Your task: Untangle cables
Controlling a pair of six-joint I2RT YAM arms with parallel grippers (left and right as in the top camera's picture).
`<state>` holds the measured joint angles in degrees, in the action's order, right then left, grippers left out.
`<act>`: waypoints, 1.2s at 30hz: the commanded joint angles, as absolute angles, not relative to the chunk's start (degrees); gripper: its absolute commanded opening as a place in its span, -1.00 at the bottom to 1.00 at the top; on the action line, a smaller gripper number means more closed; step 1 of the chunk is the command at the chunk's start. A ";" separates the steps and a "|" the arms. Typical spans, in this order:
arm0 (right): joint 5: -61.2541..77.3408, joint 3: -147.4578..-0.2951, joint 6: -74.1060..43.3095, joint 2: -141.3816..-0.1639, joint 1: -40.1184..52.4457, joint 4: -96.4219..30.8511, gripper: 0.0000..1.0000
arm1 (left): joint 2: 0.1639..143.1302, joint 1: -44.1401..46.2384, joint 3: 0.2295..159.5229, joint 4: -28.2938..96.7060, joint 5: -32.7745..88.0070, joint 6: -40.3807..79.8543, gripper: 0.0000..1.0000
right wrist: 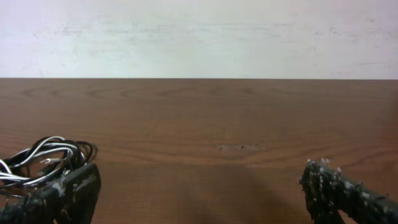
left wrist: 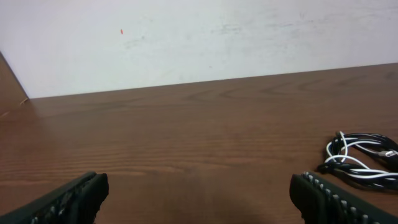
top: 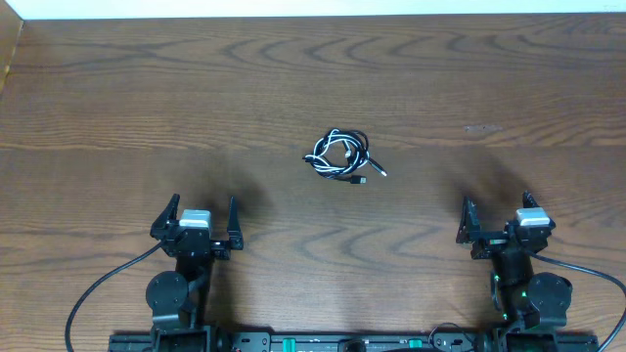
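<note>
Lying just above the middle of the overhead frame, the cables (top: 341, 156) form one small black-and-white knot on the wooden table (top: 117, 98). They look light, limp and likely to drag along together. A loose outer loop, or the plug end (top: 382, 173) at the tangle's lower right, seems the best hold. The left gripper (top: 202, 210) and right gripper (top: 499, 217) stand wide and empty near the bottom edge. The wrist views show the overlapping strands closer but crop them at a frame edge. Only the overhead view shows the whole bundle.
</note>
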<state>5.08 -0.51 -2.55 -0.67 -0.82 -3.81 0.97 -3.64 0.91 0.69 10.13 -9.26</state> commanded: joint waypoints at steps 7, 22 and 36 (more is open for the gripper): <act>4.62 -0.30 -3.14 -0.32 -0.27 -3.90 0.99 | 1.04 -3.51 0.23 3.14 10.44 -9.39 0.97; 4.64 -0.30 -3.16 -0.32 -0.27 -3.90 0.99 | 1.17 -3.51 0.23 3.33 10.44 -9.28 0.97; 7.86 -0.32 -5.54 -0.32 -0.27 -2.13 0.99 | 14.87 -3.55 3.70 2.92 11.53 -5.69 0.96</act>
